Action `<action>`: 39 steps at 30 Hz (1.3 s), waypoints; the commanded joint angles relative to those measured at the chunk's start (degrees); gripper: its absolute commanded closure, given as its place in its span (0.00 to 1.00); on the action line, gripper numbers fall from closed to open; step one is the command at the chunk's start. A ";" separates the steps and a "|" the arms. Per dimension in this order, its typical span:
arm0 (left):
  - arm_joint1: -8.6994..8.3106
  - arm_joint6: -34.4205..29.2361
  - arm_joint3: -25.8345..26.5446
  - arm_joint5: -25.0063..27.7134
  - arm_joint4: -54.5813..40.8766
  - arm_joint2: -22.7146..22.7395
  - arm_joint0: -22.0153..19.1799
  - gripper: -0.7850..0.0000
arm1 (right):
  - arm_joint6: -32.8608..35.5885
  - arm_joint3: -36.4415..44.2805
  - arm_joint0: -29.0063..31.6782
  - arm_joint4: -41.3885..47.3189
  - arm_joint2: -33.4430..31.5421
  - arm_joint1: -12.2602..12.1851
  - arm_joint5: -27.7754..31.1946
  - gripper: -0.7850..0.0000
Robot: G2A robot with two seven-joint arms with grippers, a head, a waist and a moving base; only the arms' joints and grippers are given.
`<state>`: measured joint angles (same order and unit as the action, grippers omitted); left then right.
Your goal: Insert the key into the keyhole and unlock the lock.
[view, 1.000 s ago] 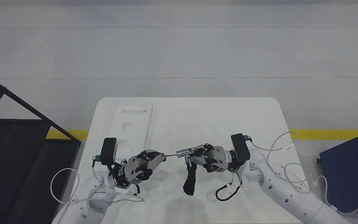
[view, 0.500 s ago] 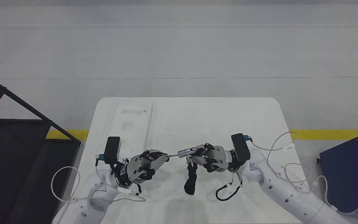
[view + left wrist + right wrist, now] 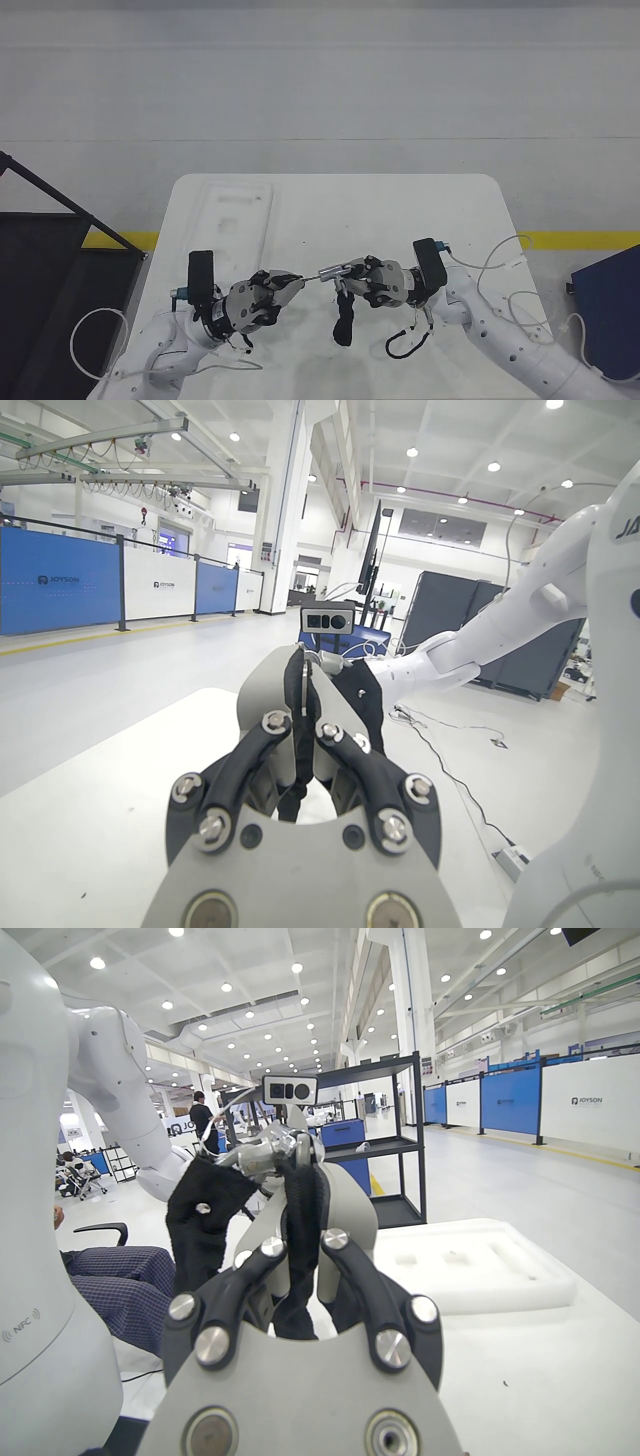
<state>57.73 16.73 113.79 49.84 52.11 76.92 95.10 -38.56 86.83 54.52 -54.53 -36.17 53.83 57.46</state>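
My left gripper [image 3: 288,281] is shut on a thin metal key [image 3: 303,686], held edge-on between its black pads. The key [image 3: 303,277] points right towards the silver lock [image 3: 330,270]. My right gripper [image 3: 346,273] is shut on that lock [image 3: 262,1155], holding it above the table's front middle. A black strap [image 3: 343,320] hangs from the lock towards the tabletop. The key tip sits at the lock's end; I cannot tell whether it is inside the keyhole. In the left wrist view the strap [image 3: 362,692] shows just beyond my left gripper [image 3: 302,672].
A white foam tray [image 3: 235,215] with shallow recesses lies at the table's back left, also in the right wrist view [image 3: 480,1263]. A black cable loop [image 3: 405,346] lies by the right arm. The white table [image 3: 420,220] has free room at the back right.
The left arm has shifted a little to the right, bringing the key closer to the lock. The hanging strap has swung slightly. The right gripper has held its place.
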 commanded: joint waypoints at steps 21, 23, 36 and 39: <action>0.24 -7.97 0.40 0.63 -4.55 -0.65 -3.56 1.00 | -0.01 -0.01 0.00 0.02 -0.01 -0.01 0.00 1.00; 0.32 -8.24 0.76 0.71 -3.72 -0.94 -4.10 1.00 | -0.01 -0.01 0.00 0.02 -0.01 -0.01 0.00 1.00; 0.69 7.94 -0.03 1.00 25.03 0.37 -6.90 1.00 | -0.01 -0.01 0.00 0.02 -0.01 -0.01 0.00 1.00; 0.70 14.94 -0.30 -1.31 30.29 0.61 -6.64 0.45 | -0.01 -0.01 0.00 0.02 -0.01 -0.01 0.00 1.00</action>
<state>58.43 28.86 113.66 49.30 80.55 77.54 88.28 -38.57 86.83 54.52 -54.52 -36.18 53.82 57.46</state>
